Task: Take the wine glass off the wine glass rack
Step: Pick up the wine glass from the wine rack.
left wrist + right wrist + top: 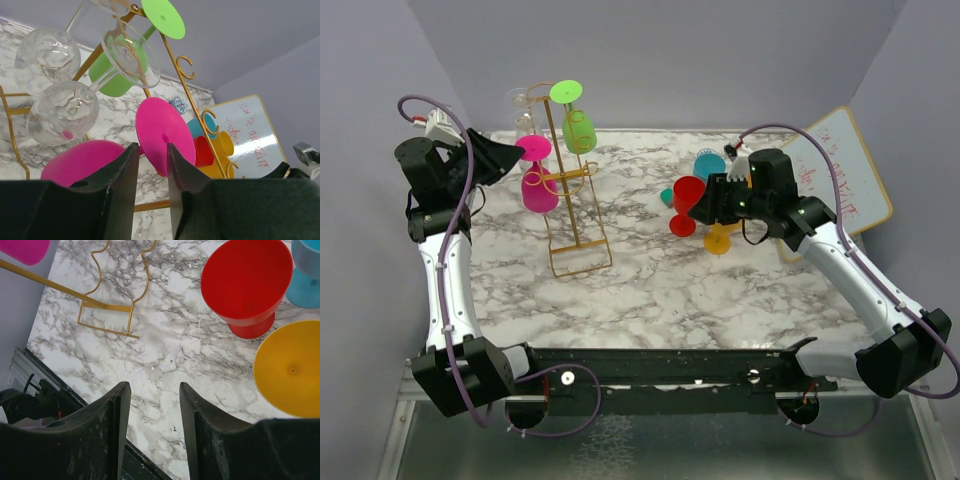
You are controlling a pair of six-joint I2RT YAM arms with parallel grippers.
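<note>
The gold wine glass rack (570, 200) stands at the left of the marble table. A pink wine glass (538, 185) hangs upside down from one of its arms. A green glass (578, 128) and clear glasses (520, 100) hang higher up. My left gripper (520, 158) is right at the pink glass. In the left wrist view its jaws (151, 149) stand a little apart on either side of the pink foot's rim. My right gripper (152, 387) is open and empty above bare marble.
A red cup (686, 195), a yellow cup (720, 240) and a blue cup (708, 165) stand by my right gripper (695, 205). A whiteboard (840, 180) leans at the far right. The rack's wire base (112, 307) rests on the table.
</note>
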